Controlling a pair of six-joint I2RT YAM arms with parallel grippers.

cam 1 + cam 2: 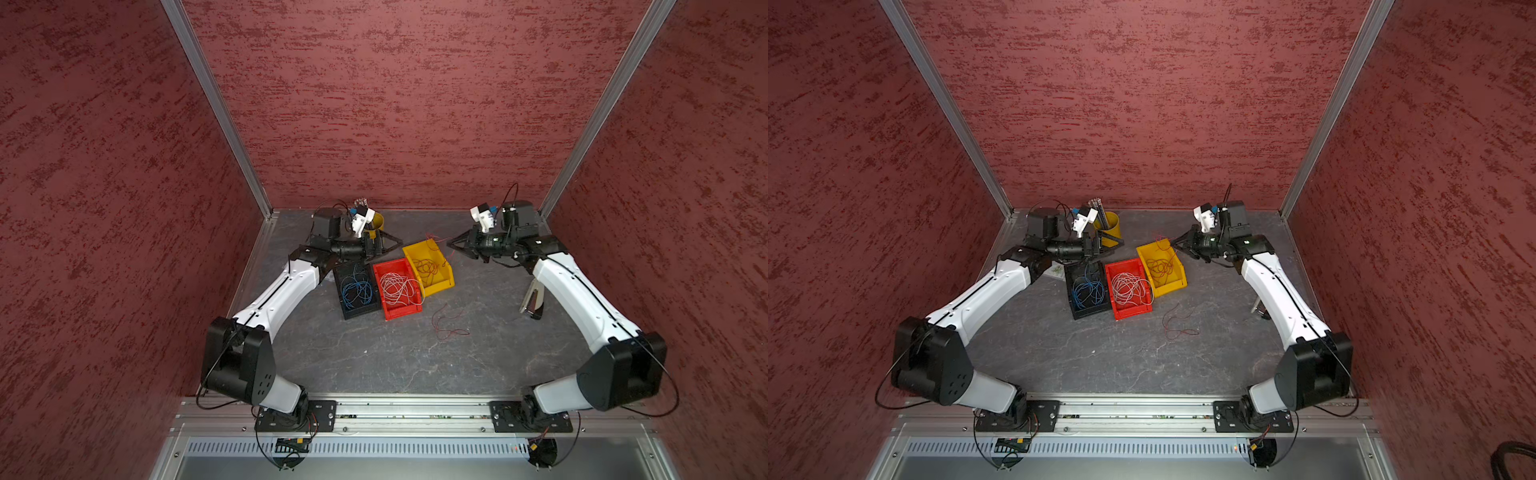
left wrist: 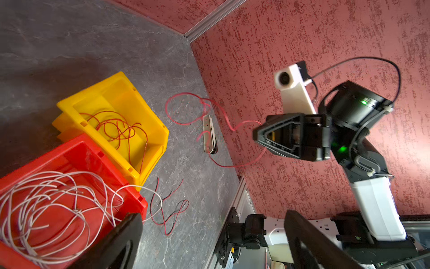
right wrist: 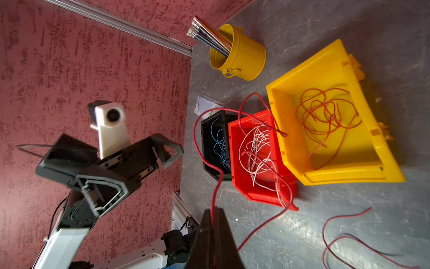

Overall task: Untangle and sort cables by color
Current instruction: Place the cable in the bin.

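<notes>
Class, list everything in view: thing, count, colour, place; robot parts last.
bins: three; black bin, red bin, yellow bin; adjacent
blue cables: several, blue, in black bin
whitish cables: several, whitish, in red bin
red cables: several, red, in yellow bin
loose cable: one, red, on table
held cable: one, red, beside yellow bin
bucket: one, yellow, table's back, holding pencils
tool: one, grey, by right arm
left gripper: one, black, open
right gripper: one, black, shut on held cable

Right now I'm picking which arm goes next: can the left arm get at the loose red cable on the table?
Probably, with a detour: the left gripper is open and empty, but the red bin and yellow bin sit between it and the loose red cable.
</notes>
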